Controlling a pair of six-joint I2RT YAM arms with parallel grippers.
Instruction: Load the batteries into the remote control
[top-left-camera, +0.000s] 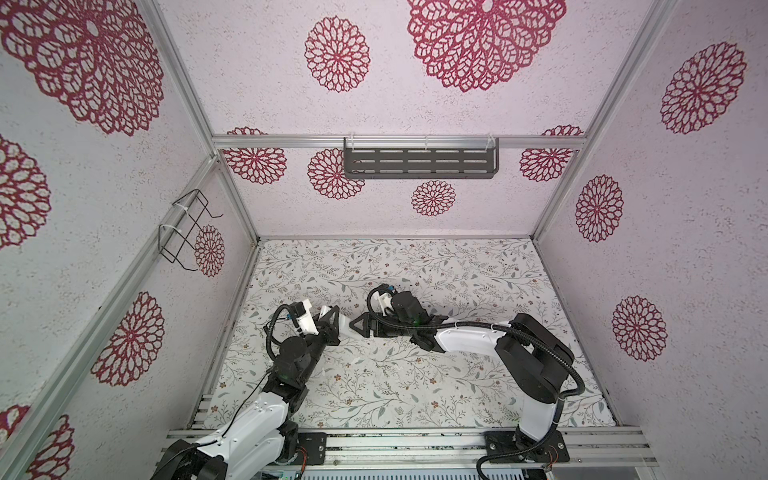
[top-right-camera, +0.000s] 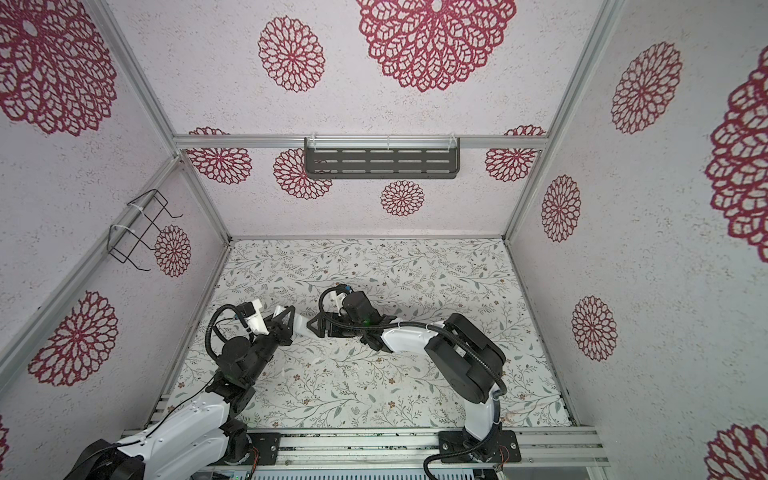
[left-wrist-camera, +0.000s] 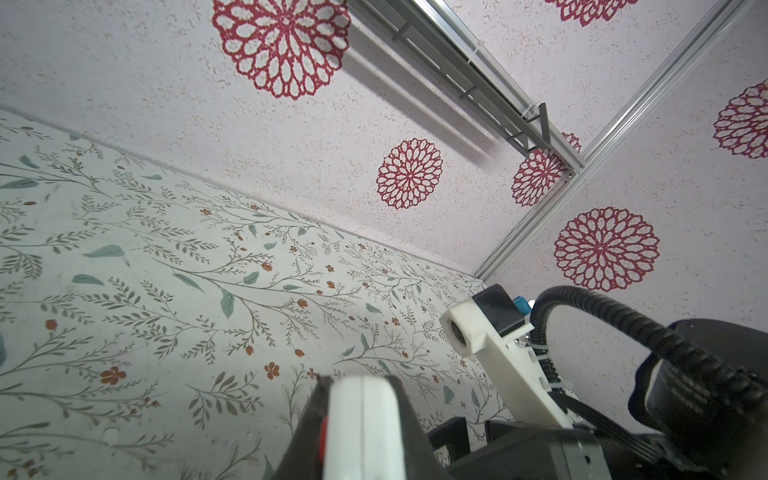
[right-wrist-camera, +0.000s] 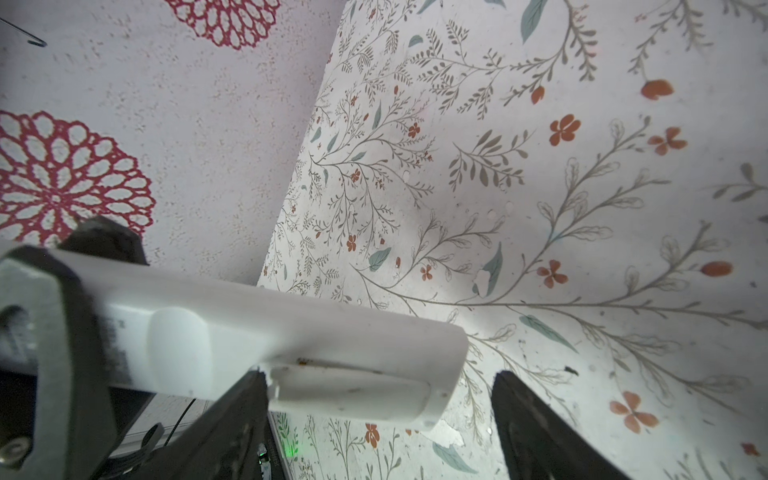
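Remote control (right-wrist-camera: 291, 332), white, is held above my floral bench (top-left-camera: 457, 374), one end clamped in my left end effector (top-left-camera: 331, 318). My right end effector (top-left-camera: 360, 325) is spread apart around the free end. I see no batteries, so I judge loading not yet done.

Taking the right gripper's (right-wrist-camera: 378, 376) reach as twelve o'clock, the remote control (right-wrist-camera: 291, 332) is lying across from about nine o'clock, its plain white back facing the camera. The left gripper (right-wrist-camera: 70, 286) is clamping its far end. Its free end is sitting between the right gripper's widely parted jaws, overlapping the nine-o'clock finger (right-wrist-camera: 232, 424) and sitting clear of the three-o'clock finger (right-wrist-camera: 540, 432). The floral table (right-wrist-camera: 540, 187) is showing beyond.
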